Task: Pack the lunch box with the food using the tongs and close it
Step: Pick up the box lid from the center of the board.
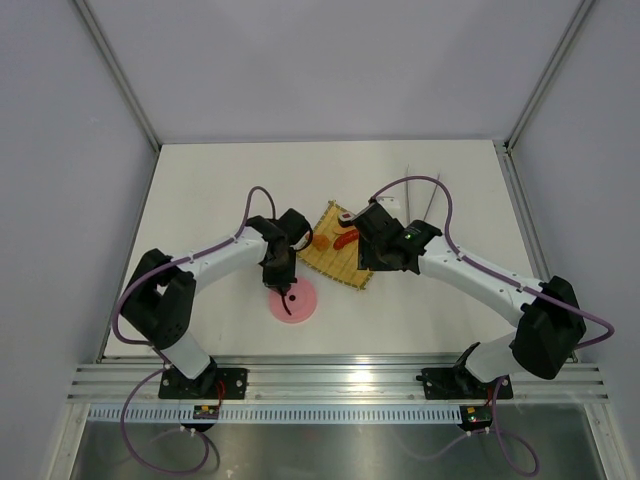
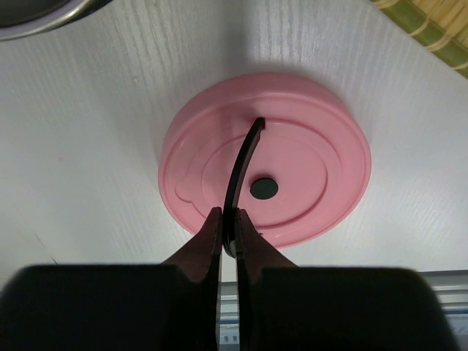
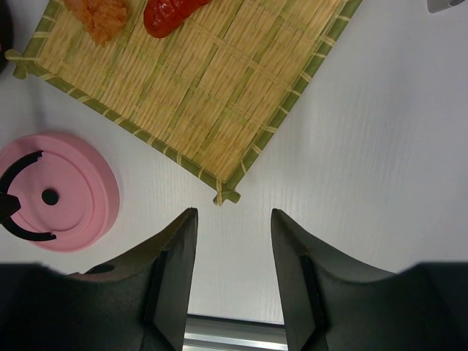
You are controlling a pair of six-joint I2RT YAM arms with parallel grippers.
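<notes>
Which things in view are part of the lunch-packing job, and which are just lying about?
Job: lunch box tin; pink lid, held by left gripper; red sausage; orange chunk; tongs.
Lying about: bamboo mat, only carrying the food.

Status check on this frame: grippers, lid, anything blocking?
Left gripper shut on thin black handle of flat pink round lid. Right gripper open, empty, by square bamboo mat corner. Slim silver tongs untouched, far side. Nothing blocking lid.
</notes>
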